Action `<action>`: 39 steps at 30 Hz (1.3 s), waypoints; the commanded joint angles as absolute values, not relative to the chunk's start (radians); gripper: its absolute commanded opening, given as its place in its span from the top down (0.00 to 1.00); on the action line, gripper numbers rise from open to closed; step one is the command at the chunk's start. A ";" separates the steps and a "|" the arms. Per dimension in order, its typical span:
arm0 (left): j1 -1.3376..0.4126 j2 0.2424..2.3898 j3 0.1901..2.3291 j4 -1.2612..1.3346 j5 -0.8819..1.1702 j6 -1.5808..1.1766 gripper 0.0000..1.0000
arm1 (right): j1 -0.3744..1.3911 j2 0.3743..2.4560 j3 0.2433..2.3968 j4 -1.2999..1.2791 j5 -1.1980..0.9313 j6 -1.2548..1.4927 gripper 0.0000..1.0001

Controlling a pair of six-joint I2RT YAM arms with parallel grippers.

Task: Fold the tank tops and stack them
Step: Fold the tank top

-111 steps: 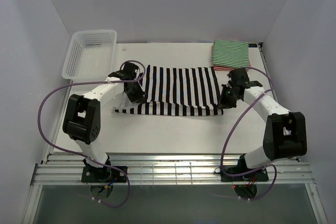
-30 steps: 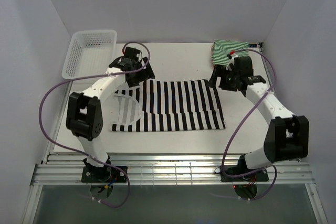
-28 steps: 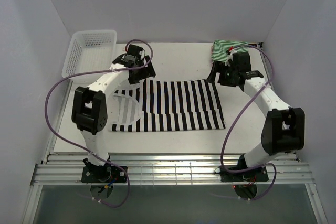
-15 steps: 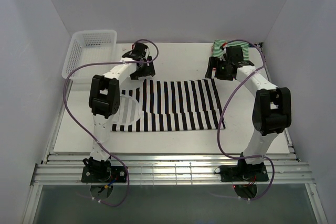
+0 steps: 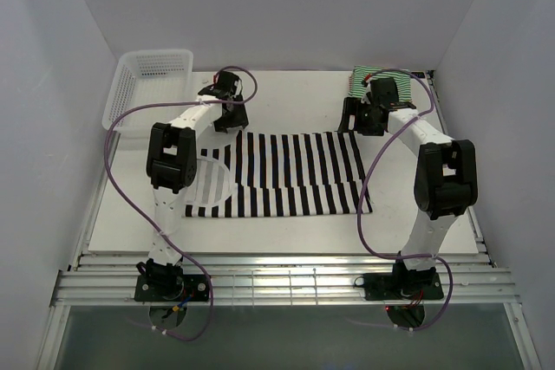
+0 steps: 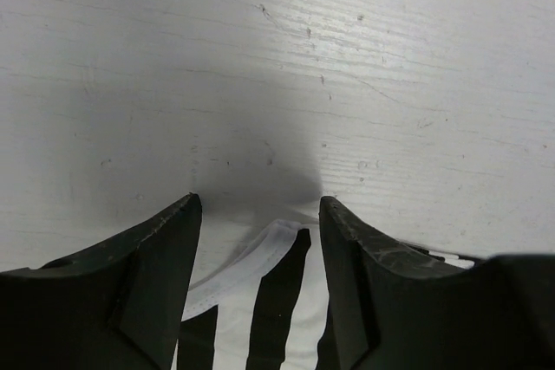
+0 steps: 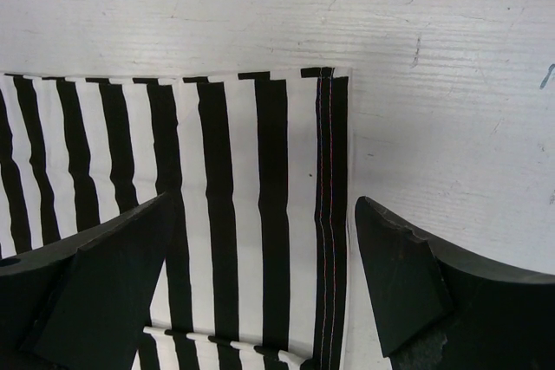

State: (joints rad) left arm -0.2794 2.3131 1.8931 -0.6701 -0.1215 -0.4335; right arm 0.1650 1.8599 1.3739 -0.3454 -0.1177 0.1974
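Two pairs of jaws stand open at the far edge of the black-and-white top (image 5: pixel 290 171).
My left gripper (image 6: pixel 258 201) hangs over the white table (image 5: pixel 295 93) with its fingers apart, and the tip of one strap lies between them unpinched. My right gripper (image 7: pixel 262 201) is spread wide over the top's far right corner, with the cloth loose between its fingers. That top lies flat mid-table. One green-and-white top (image 5: pixel 368 75) sits folded in the far right corner, partly hidden by my right arm. One white mesh basket (image 5: pixel 121 97) stands at the far left, well apart. I count three tops in view, one basket and two purple cables (image 5: pixel 107 140).
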 commanded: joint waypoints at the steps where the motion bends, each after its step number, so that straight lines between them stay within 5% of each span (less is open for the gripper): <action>1: -0.278 2.303 1.890 -0.661 -0.091 -0.426 0.34 | 0.161 1.870 1.419 -0.342 -0.101 0.181 0.10; 7: -0.279 2.304 1.873 -0.660 -0.045 -0.411 0.44 | 0.158 1.876 1.416 -0.342 -0.095 0.181 0.10; 14: -0.281 2.295 1.841 -0.661 -0.035 -0.403 0.68 | 0.152 1.884 1.414 -0.341 -0.087 0.183 0.10; 19: -0.287 2.290 1.833 -0.661 -0.026 -0.387 1.00 | 0.150 1.894 1.419 -0.341 -0.086 0.181 0.10; 39: -0.299 2.059 1.635 -0.466 -0.141 -0.471 1.00 | 0.150 1.985 1.508 -0.322 -0.081 0.152 0.10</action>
